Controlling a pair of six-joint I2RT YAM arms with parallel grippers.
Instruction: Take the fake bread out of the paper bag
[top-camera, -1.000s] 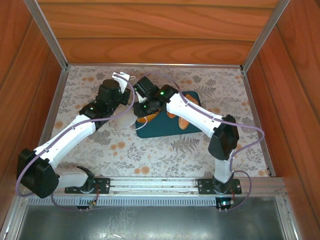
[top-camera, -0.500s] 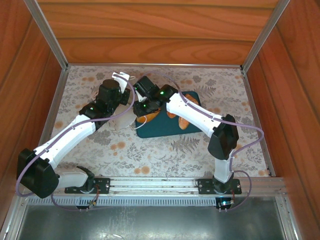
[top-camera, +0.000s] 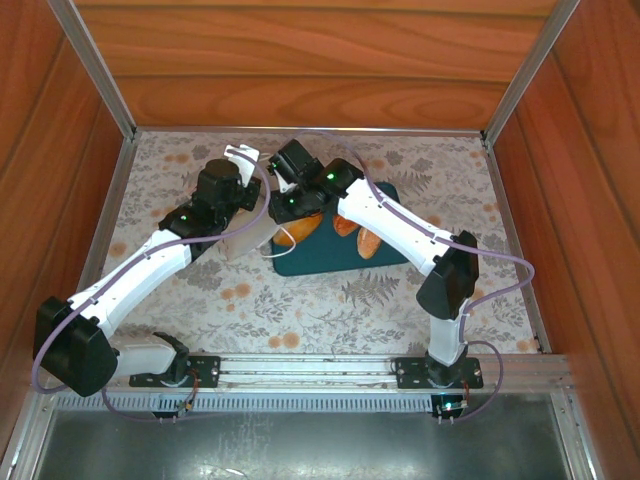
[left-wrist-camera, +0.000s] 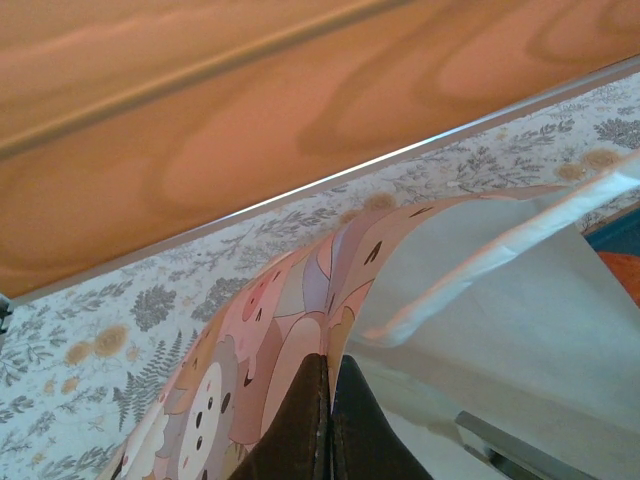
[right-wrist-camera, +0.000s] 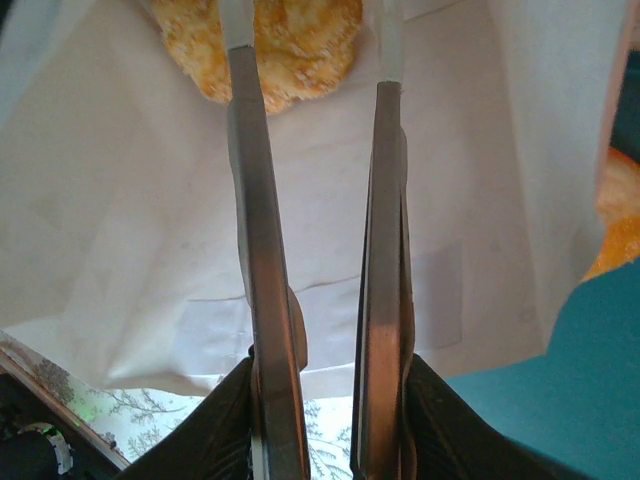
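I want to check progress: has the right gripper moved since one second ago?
Yes. Judged against the teal tray in the top view, the right gripper has shifted a little toward the far wall.

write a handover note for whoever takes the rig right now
Left gripper: shut on the bag rim, keeping the mouth open.
Right gripper: inside the bag, jaws a little apart, one bread at its tips; can't tell if it is gripped.
Things: the bag sits by the left end of the tray; at least four breads lie on the tray.
Done: those are out.
Left: pull out the one at the tips, then check the bag for more.
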